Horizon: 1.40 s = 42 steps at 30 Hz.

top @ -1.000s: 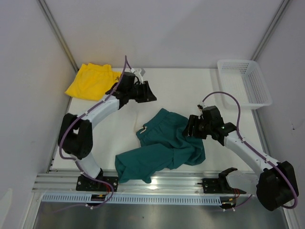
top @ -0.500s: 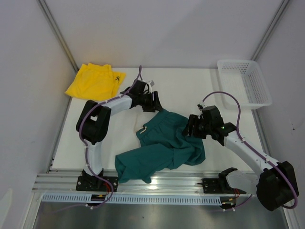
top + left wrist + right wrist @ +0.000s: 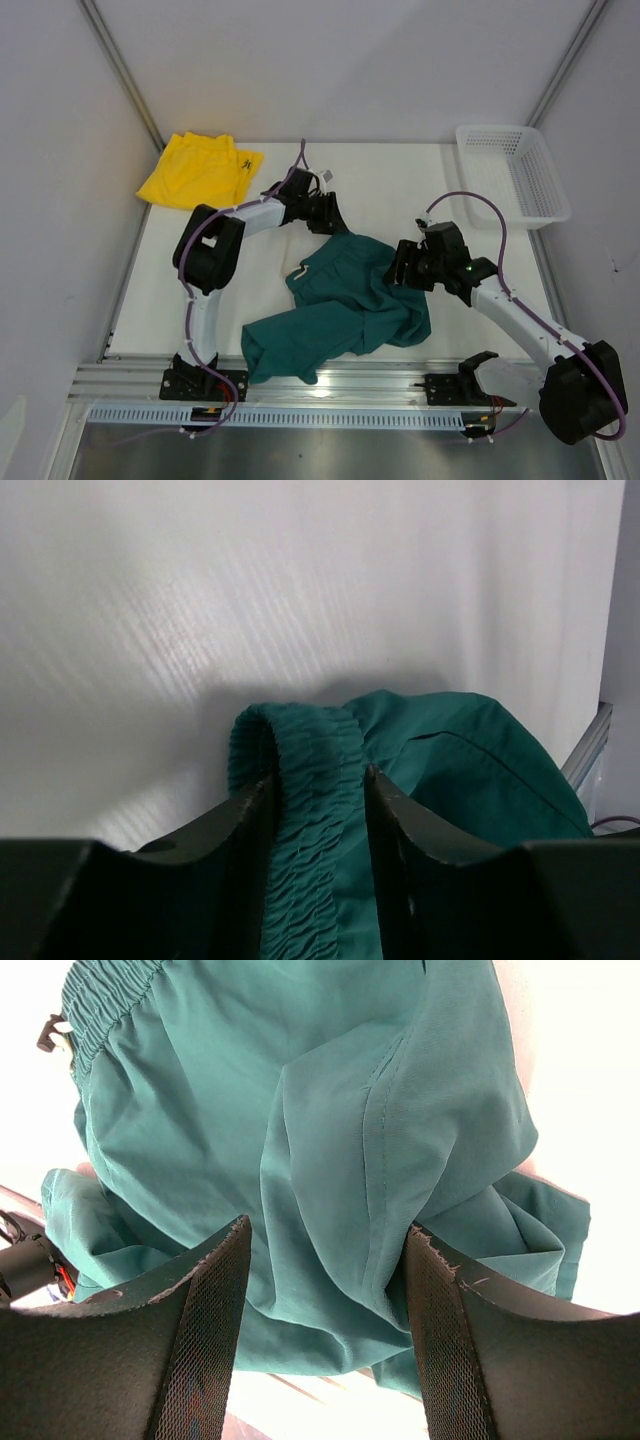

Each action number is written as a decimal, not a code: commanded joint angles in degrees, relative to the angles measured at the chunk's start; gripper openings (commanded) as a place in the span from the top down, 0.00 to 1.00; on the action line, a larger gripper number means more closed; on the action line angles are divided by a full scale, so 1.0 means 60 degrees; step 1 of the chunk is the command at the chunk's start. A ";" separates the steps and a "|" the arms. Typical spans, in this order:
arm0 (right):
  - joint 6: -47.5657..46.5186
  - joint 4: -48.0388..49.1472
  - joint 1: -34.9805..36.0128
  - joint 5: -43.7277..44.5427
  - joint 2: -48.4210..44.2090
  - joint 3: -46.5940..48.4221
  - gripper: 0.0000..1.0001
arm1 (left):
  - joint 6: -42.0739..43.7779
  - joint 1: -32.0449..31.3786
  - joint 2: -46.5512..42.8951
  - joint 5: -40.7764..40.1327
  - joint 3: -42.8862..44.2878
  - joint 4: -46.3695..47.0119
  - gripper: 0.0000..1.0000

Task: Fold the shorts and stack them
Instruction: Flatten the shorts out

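The dark teal shorts (image 3: 340,300) lie crumpled in the middle of the table. My left gripper (image 3: 331,216) is at their far edge. In the left wrist view its fingers (image 3: 245,825) press on either side of the gathered elastic waistband (image 3: 310,780). My right gripper (image 3: 402,264) is at the shorts' right edge. Its jaws stand wide apart over a bunched fold of the teal fabric (image 3: 330,1190). The bright yellow shorts (image 3: 198,170), with a small dark logo, lie flat at the far left corner.
A white mesh basket (image 3: 512,172) stands at the far right corner of the white table (image 3: 400,180). White walls close in the left, right and back. A metal rail (image 3: 330,385) runs along the near edge by the arm bases.
My left gripper has moved from beside the yellow shorts to the right and nearer, onto the teal waistband. The right arm and both pairs of shorts have not moved.
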 commanded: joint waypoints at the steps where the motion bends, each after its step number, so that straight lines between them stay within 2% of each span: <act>1: -0.0064 0.0016 0.0031 0.0068 -0.0133 0.0459 0.37 | -0.0262 -0.0077 0.0372 0.0739 0.0554 0.0520 0.58; 11: -0.0093 -0.0086 0.0031 0.0082 -0.0147 0.0474 0.37 | -0.0891 -0.0135 0.1060 0.1384 0.0891 0.1223 0.63; 14: -0.0108 -0.0087 0.0031 0.0082 -0.0176 0.0430 0.37 | -0.0995 -0.0150 0.1134 0.1443 0.0979 0.1355 0.75; 15: -0.0108 -0.0087 0.0031 0.0082 -0.0177 0.0415 0.37 | -0.1038 -0.0164 0.1105 0.1443 0.1008 0.1428 0.87; 17: -0.0093 -0.0043 0.0031 0.0068 -0.0162 0.0371 0.37 | -0.1068 -0.0150 0.0858 0.1458 0.0935 0.1560 0.98; 18: -0.0078 -0.0014 0.0031 0.0053 -0.0162 0.0299 0.37 | -0.1068 -0.0135 0.0725 0.1501 0.0964 0.1561 1.00; 21: 0.0038 0.0235 0.0046 -0.0064 -0.0162 -0.0008 0.37 | -0.0923 -0.0091 -0.0019 0.1298 0.1037 0.1095 1.00; 22: 0.0082 0.0424 0.0060 -0.0122 -0.0162 -0.0126 0.37 | -0.0704 -0.0077 -0.0284 0.0629 0.1299 0.0077 1.00; 23: 0.0199 0.0542 0.0090 -0.0210 -0.0162 -0.0243 0.37 | -0.0339 -0.0091 -0.0635 0.0304 0.1418 -0.0252 1.00; 25: 0.0302 0.0893 0.0250 -0.0269 -0.0133 -0.0593 0.38 | -0.0074 -0.0062 -0.1864 -0.0442 0.1273 -0.0736 1.00; 28: 0.0522 0.1275 0.0660 -0.0240 0.0013 -0.0829 0.38 | 0.0031 0.0084 -0.3330 -0.0870 0.1053 -0.1046 1.00; 33: 0.0639 0.1803 0.1932 -0.0123 0.0643 -0.0772 0.41 | -0.0102 0.0451 -0.5540 -0.0871 0.0394 -0.0857 1.00; 37: 0.0639 0.2038 0.2433 -0.0021 0.0776 -0.0713 0.39 | 0.0162 0.0495 -0.6553 -0.0813 0.0451 -0.1061 1.00; 39: 0.0683 0.2139 0.2477 0.0199 0.0296 -0.0771 0.37 | 0.0381 0.0495 -0.6804 -0.0696 0.0641 -0.1352 1.00; 42: 0.0596 0.2286 0.2478 0.0521 -0.0859 -0.0932 0.27 | 0.0732 0.0495 -0.7068 -0.0652 0.0948 -0.1879 1.00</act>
